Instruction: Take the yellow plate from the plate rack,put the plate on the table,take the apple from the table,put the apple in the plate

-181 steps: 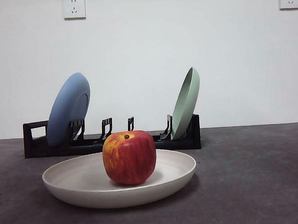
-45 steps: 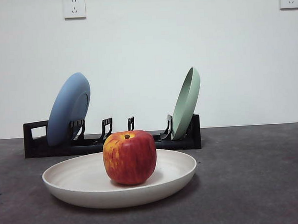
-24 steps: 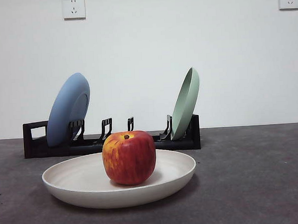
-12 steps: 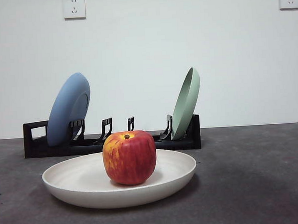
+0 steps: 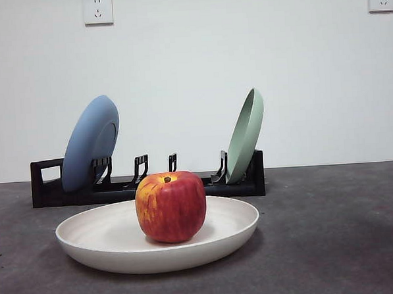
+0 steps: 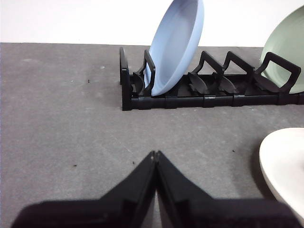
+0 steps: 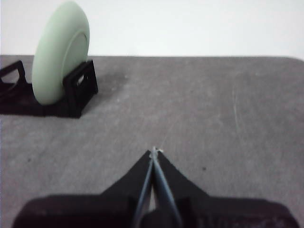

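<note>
The red apple [image 5: 171, 207] sits inside the cream yellow plate [image 5: 109, 250], which lies flat on the dark grey table [image 5: 333, 245] in front of the black plate rack [image 5: 47, 188]. The plate's rim also shows in the left wrist view [image 6: 285, 166], with the rack [image 6: 209, 97] beyond it. My left gripper [image 6: 155, 154] is shut and empty, low over the table, away from the plate. My right gripper [image 7: 153, 151] is shut and empty over bare table, near the rack's end [image 7: 76, 90]. Neither gripper shows in the front view.
A blue plate [image 5: 89, 143] leans in the rack's left slot and a pale green plate [image 5: 244, 134] in its right end; they also show in the wrist views [image 6: 175, 45] [image 7: 59, 52]. A white wall stands behind.
</note>
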Controlling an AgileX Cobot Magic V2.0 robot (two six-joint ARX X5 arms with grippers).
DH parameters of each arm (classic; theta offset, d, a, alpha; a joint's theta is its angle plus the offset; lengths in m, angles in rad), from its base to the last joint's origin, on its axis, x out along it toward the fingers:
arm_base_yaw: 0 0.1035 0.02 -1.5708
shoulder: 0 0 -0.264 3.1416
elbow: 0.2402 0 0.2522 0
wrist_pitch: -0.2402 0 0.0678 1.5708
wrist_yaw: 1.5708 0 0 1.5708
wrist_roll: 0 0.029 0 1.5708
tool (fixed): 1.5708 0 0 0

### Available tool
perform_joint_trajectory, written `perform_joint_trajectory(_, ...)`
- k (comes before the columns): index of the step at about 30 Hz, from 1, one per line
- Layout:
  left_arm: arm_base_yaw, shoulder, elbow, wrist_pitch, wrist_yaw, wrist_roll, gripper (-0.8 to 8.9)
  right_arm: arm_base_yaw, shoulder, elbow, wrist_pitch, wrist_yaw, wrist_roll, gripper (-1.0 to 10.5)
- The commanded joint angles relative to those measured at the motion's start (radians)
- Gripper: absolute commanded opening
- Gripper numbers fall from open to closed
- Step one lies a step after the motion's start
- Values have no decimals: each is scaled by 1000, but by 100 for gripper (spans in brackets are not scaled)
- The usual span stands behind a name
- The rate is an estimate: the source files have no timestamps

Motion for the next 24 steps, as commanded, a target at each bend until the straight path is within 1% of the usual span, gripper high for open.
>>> perform_joint_trajectory(1,3,0,-10,11,0,-5,-3,-1,-2,-11,-26,6,16,2)
perform_joint_trajectory(24,3,0,-10,11,0,-5,-3,0,-2,-10,-24,8,16,2)
